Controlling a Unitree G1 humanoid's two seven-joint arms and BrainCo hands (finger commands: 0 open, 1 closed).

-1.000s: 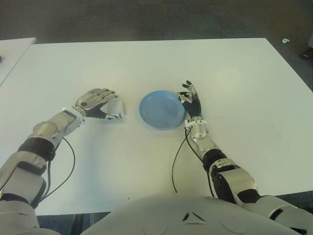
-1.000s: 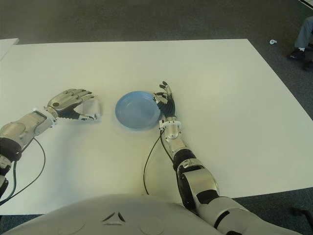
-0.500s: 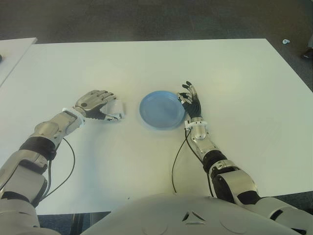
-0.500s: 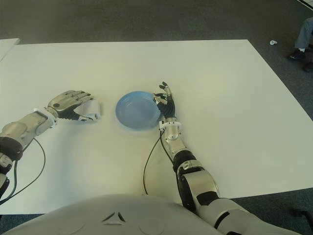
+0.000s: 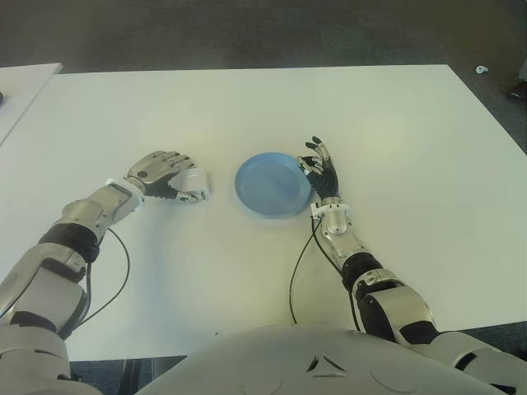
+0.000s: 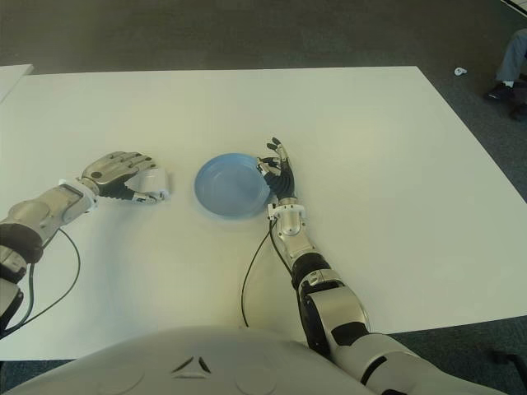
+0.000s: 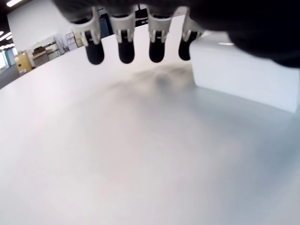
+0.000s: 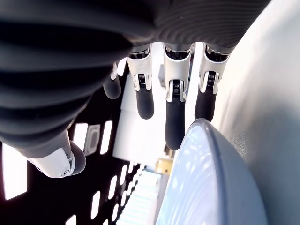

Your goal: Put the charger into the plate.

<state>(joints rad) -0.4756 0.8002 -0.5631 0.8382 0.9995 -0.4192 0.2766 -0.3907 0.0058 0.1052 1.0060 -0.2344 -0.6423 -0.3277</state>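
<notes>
**Inspector:** State the left hand's condition.

**Assistant:** The left hand was arched over the white charger, which stood on the table at the fingertips, on the side toward the plate. In the left wrist view the fingers hung curled above the surface, the charger beside them. No firm clamp was evident; I judged it not yet gripped.

**Inspector:** And the right?

**Assistant:** The right hand showed at the blue plate, on its right rim, fingers loosely apart, holding nothing.

**Inspector:** Risks?

**Assistant:** The block looked smooth and boxy. A shallow closure could squeeze it out sideways or tip it. A low carry could knock the near rim and shove the plate, though the right hand may brace it.

**Inspector:** Obstructions?

**Assistant:** Only bare table lay between charger and plate. A second table's edge lay far off beyond the left hand.
</notes>
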